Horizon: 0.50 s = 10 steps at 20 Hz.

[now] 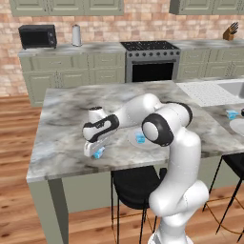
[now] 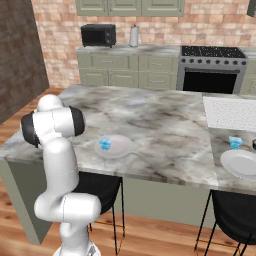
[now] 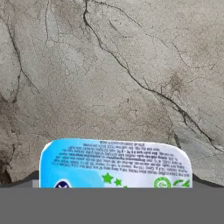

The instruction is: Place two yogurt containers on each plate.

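My end effector (image 1: 96,151) hangs wide open over a yogurt tub (image 1: 98,153) on the counter (image 1: 62,138), left of the near plate (image 1: 131,138).

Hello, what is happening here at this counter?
The robot arm reaches low over the marble counter. Its gripper is open around a yogurt tub standing on the counter, apparently not yet lifted. The near plate already holds one tub. Another tub stands beside the far plate, which looks bare where visible.
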Available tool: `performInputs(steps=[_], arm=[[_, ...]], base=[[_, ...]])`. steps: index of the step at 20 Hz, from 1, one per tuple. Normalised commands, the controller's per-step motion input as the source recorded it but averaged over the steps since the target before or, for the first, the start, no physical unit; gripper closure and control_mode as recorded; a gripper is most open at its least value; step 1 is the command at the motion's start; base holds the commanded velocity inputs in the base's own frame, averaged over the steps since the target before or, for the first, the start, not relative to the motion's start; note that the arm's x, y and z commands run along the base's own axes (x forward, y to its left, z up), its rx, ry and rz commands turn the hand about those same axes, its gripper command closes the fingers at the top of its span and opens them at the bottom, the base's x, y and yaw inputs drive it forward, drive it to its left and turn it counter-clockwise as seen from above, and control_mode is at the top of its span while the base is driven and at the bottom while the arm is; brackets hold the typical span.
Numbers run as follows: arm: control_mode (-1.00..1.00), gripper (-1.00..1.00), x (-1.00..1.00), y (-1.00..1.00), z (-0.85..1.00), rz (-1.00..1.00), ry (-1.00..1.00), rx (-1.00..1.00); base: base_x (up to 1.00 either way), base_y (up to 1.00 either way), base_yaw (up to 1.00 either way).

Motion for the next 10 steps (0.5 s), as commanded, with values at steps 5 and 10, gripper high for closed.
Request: performInputs(steps=[5, 10], arm=[[-1.00, 1.00, -0.20, 0.00, -0.05, 0.00, 0.00, 0.00], [-1.00, 1.00, -0.43, -0.03, 0.09, -0.02, 0.00, 0.00]], base=[[0.00, 0.00, 0.00], [0.00, 0.00, 0.00]])
